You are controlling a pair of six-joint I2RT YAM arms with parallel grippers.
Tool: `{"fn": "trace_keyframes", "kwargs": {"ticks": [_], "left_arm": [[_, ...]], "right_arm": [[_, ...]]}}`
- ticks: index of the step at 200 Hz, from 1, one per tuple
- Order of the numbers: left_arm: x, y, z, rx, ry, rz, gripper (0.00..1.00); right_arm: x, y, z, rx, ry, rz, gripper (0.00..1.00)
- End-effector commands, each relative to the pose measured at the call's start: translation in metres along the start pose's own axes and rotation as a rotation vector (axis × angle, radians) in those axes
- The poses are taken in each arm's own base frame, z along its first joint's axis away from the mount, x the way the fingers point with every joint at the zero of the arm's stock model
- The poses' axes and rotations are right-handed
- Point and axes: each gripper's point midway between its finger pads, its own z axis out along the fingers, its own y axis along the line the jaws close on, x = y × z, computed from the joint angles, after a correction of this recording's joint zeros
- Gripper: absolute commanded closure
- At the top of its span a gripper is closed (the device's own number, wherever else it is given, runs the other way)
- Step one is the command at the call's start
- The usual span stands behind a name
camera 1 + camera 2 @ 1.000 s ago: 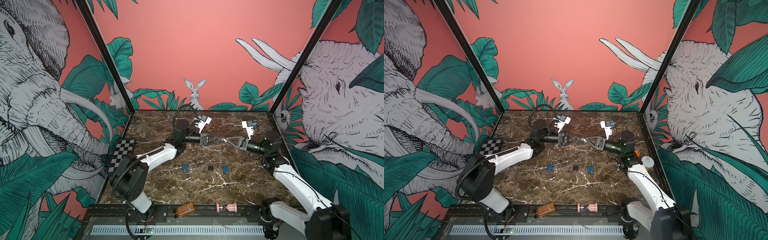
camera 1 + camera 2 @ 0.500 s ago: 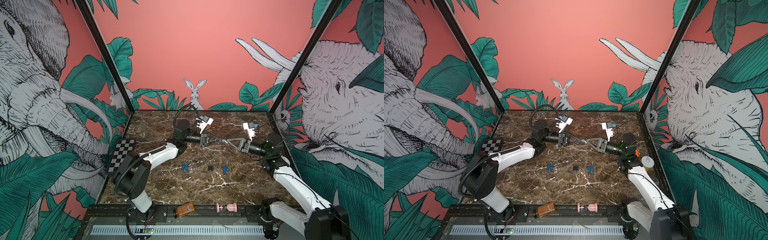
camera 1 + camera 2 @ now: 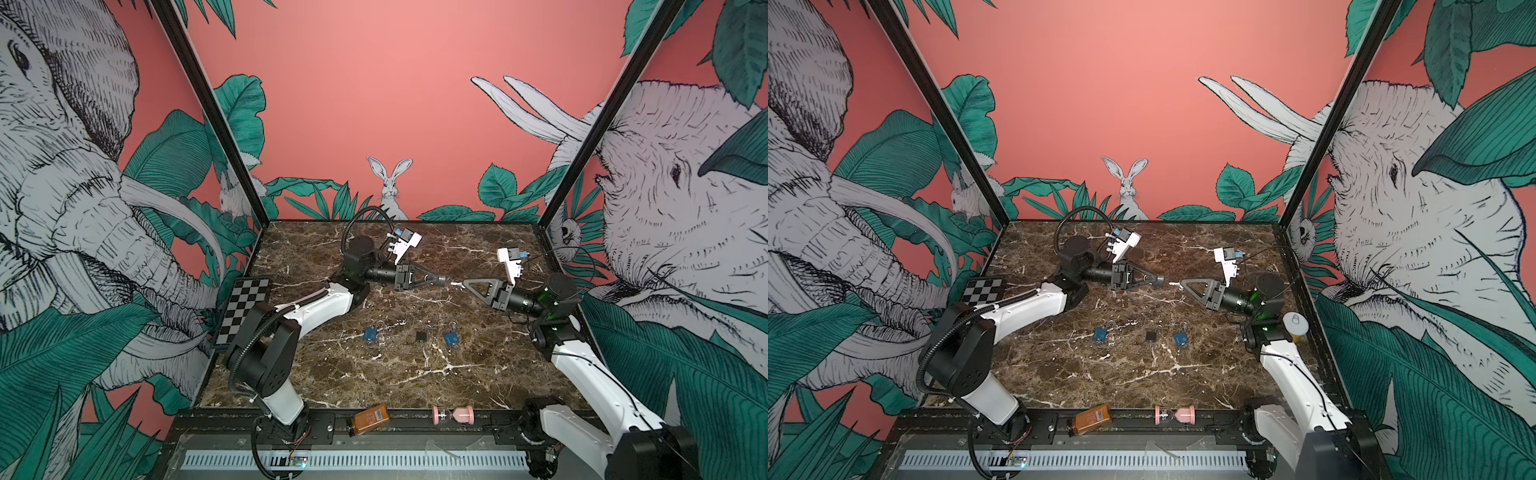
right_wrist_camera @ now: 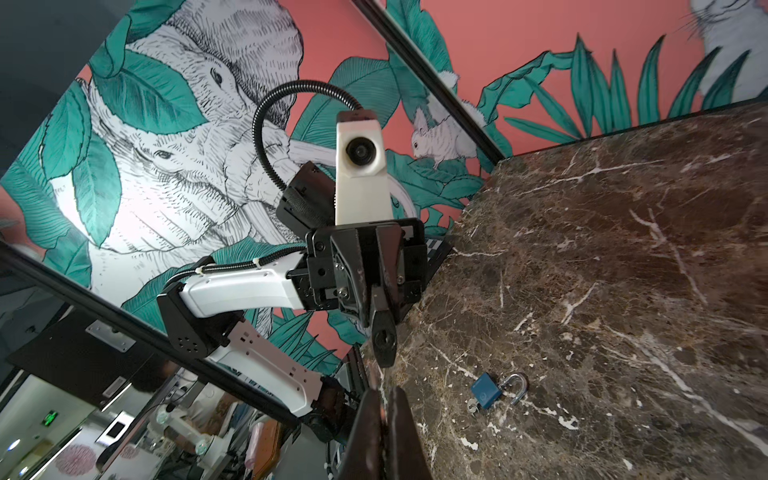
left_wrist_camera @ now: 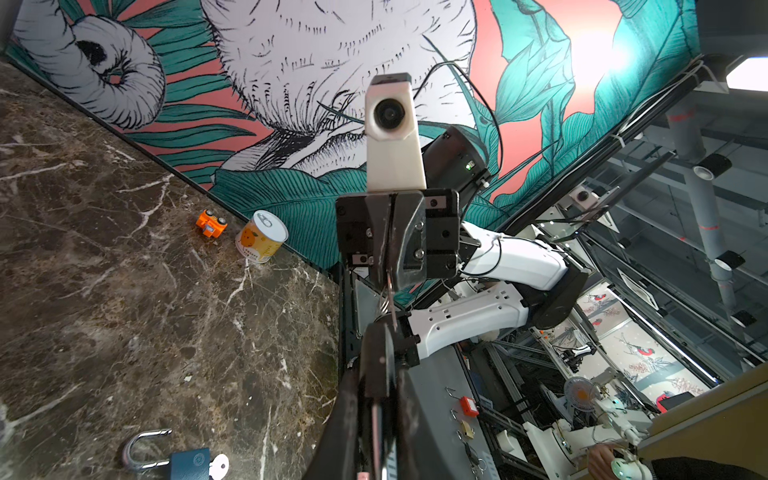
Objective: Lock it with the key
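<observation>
Top views, left gripper (image 3: 439, 281): clenched on the black padlock (image 3: 1160, 282), held up off the marble table (image 3: 374, 382).
Top views, right gripper (image 3: 466, 284): pinched shut on the key (image 3: 456, 284); I see its tip just at the padlock.
Left wrist, key: thin metal pointing from the right gripper toward the padlock; whether it has entered, I cannot tell.
Left wrist, table: blue padlock (image 5: 189, 459), shackle open, key in it.
Right wrist, padlock: gripped by the left gripper, round keyhole facing me.
Right wrist, table: second blue padlock (image 4: 486, 392), shackle open.
</observation>
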Motion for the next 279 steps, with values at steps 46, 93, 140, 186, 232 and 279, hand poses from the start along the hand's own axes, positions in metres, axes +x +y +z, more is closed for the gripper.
{"fn": "trace_keyframes", "kwargs": {"ticks": [46,93,140,186,232,279], "left_arm": [[0.040,0.080,0.050,-0.158,0.312,-0.079,1.00],[0.093,0.116,0.101,-0.113,0.613,-0.044,1.00],[0.122,0.144,0.112,-0.112,0.749,-0.036,1.00],[0.151,0.163,0.127,-0.076,0.771,-0.068,1.00],[0.147,0.173,0.154,-0.039,0.688,-0.071,1.00],[0.156,0.191,0.165,-0.047,0.661,-0.111,1.00]], "right_arm": [[0.031,-0.109,-0.061,0.578,-0.162,0.193,1.00],[0.072,-0.163,-0.098,0.813,-0.245,0.255,1.00],[0.092,-0.194,-0.107,0.844,-0.324,0.297,1.00],[0.095,-0.207,-0.111,0.874,-0.330,0.250,1.00],[0.102,-0.221,-0.109,0.886,-0.315,0.268,1.00],[0.108,-0.234,-0.106,0.897,-0.291,0.295,1.00]]}}
